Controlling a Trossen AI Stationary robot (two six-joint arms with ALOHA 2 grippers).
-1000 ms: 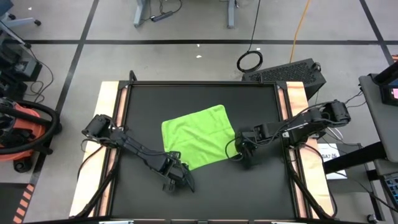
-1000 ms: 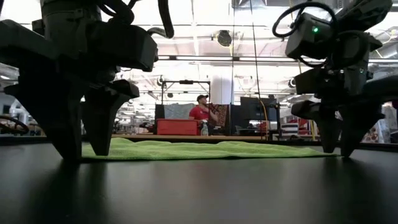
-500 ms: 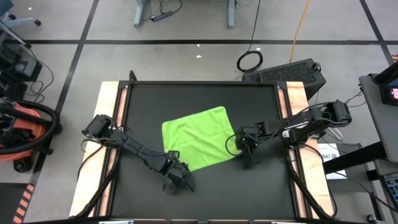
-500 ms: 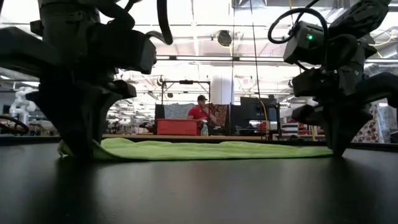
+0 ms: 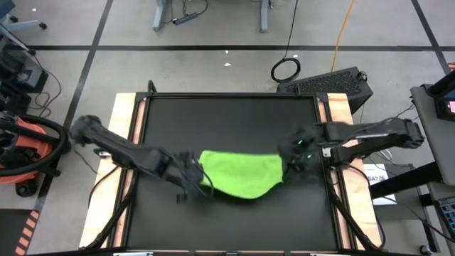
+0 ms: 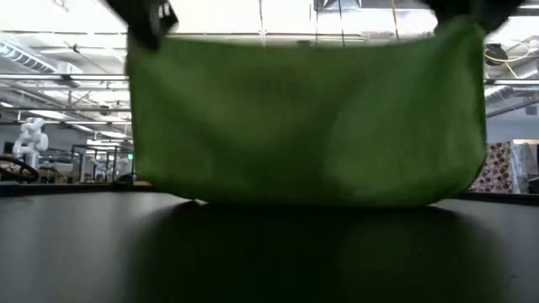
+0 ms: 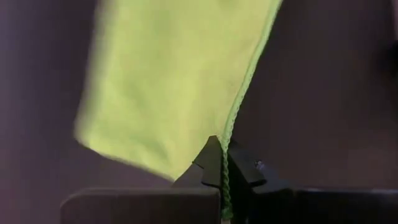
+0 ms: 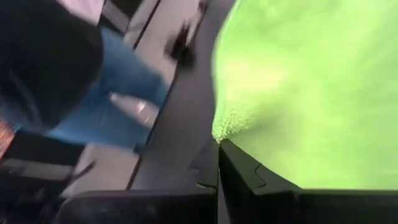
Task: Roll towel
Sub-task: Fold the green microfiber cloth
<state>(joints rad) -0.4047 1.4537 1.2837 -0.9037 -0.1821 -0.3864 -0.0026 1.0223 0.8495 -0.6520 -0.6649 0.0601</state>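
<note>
The lime-green towel (image 5: pixel 242 174) hangs spread between my two grippers above the black table (image 5: pixel 227 114). It fills most of the low view (image 6: pixel 307 118), and its sagging lower edge (image 6: pixel 320 200) is down at table level; whether it touches I cannot tell. My left gripper (image 5: pixel 193 175) is shut on the towel's left end and shows in its own wrist view (image 7: pixel 222 171). My right gripper (image 5: pixel 289 162) is shut on the right end (image 8: pixel 219 163). My left gripper pinches the towel's hemmed edge (image 7: pixel 227 144) at a corner between its two shut fingers, slanting down from the table's left. The cloth hangs away from the fingers, raised off the table there. My right gripper pinches the opposite upper corner (image 8: pixel 225 129) between its shut fingers, slanting down from the table's right. The towel spreads out from that corner and sags between the two holds.
Wooden rails (image 5: pixel 126 128) run along the table's left and right sides. A black keyboard-like case (image 5: pixel 330 82) and a cable coil (image 5: pixel 286 70) lie beyond the far right corner. A person's legs in blue trousers (image 8: pixel 121 93) stand beside the table.
Both grippers have shut on the two ends of the towel's near edge and then risen quickly, drawing slightly toward the far edge. The towel, flat on the table before, has been lifted by that edge and now hangs between them.
</note>
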